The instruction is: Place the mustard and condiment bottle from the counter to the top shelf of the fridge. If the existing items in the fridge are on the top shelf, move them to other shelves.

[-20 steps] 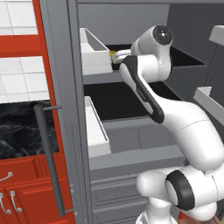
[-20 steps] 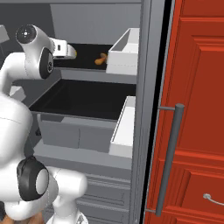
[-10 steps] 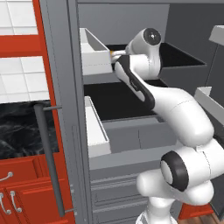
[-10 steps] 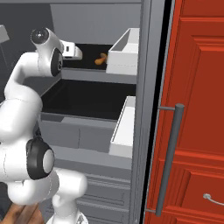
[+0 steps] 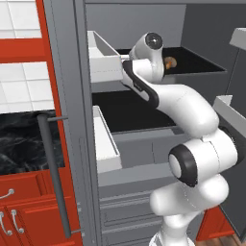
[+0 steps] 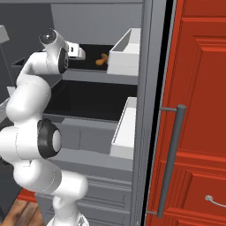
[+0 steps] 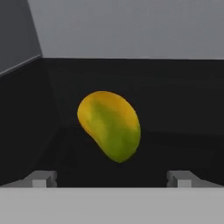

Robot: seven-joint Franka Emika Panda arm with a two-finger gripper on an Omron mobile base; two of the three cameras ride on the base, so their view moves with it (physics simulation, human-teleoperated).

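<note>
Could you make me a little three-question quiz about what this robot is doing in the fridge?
1. True or false: the gripper is open, with the yellow-green fruit ahead of it and not yet held.
2. Which shelf of the fridge holds the orange-tan piece? A) top B) middle C) door bin
3. Fill in: the fruit lies on a ____ shelf floor.

Key: 1 true; 2 A; 3 black.
</note>
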